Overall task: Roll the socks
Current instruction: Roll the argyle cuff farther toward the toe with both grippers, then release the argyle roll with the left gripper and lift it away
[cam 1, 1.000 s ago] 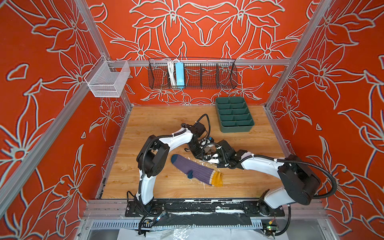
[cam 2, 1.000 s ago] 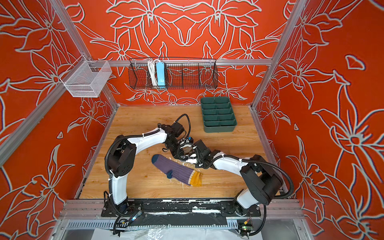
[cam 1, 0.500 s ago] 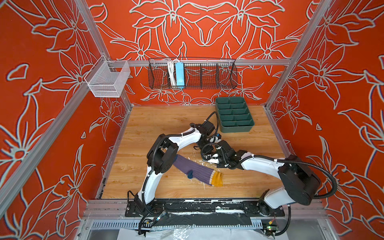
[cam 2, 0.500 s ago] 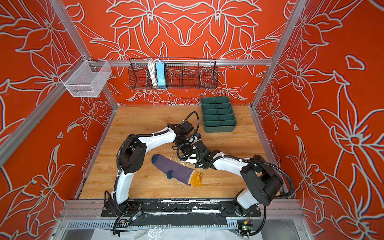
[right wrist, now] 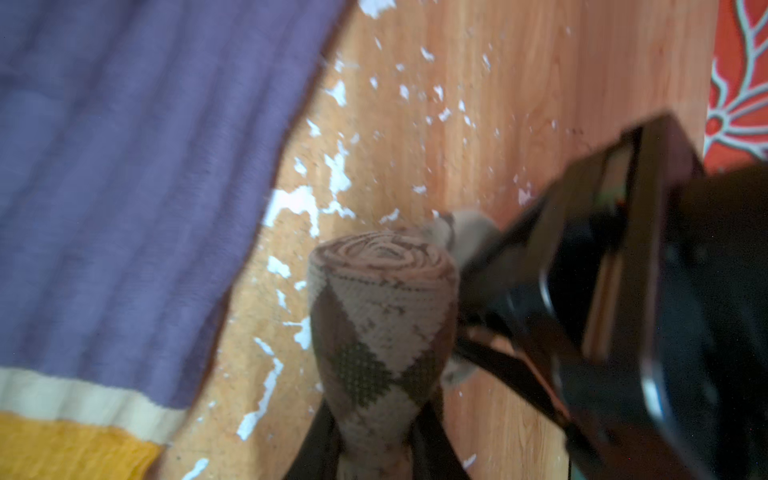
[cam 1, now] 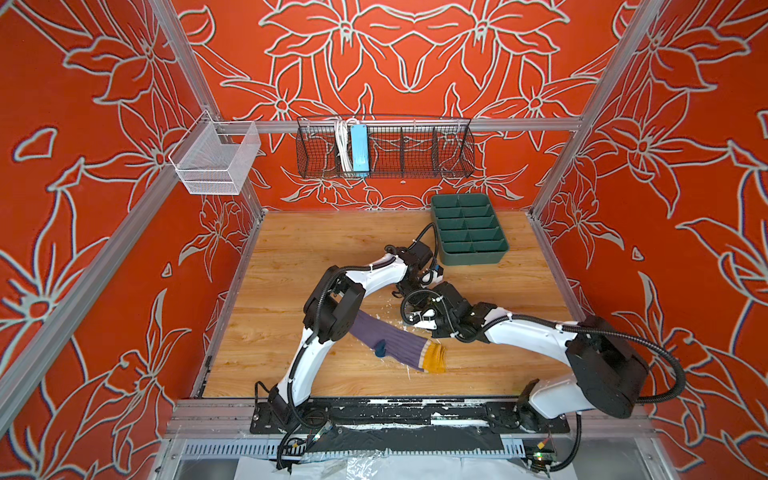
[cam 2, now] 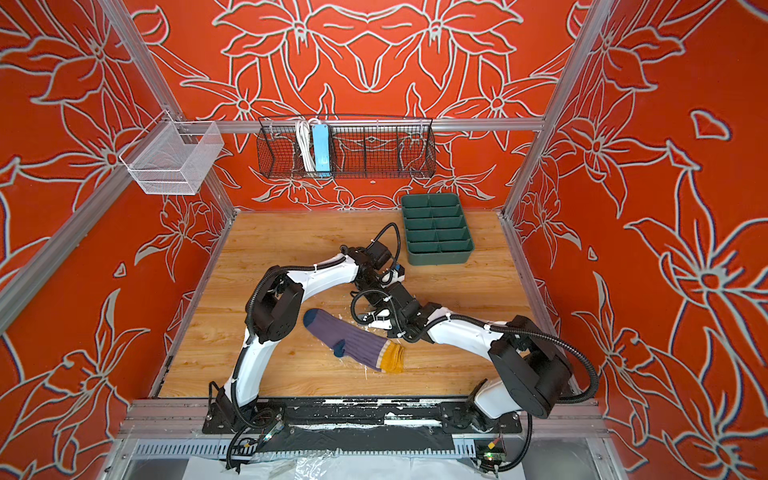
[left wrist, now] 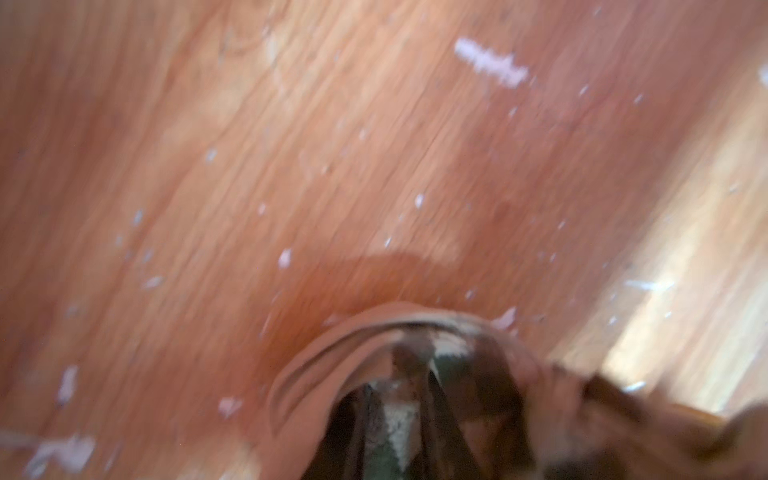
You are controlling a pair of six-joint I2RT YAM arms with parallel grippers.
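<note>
Nearest the front edge of the table: ribbed purple sock, lying flat. Long axis on a diagonal, mustard-yellow cuff toward the front right, navy toe toward the far left. Toe hidden behind the left arm's elbow in a top view.

Mid-table, just beyond that sock: both wrists meeting, with the beige argyle sock out of sight beneath them in both top views. From the right wrist, argyle sock wound into a tight roll of brown and olive diamonds. Spiral end facing toward the camera, long axis in line with the right jaws, narrow end pinched between them.

Left jaws just beside the roll and badly blurred. Fabric bunched round them from the left wrist; impossible to tell whether clamped or spread.

Far right: green divided tray.
</note>
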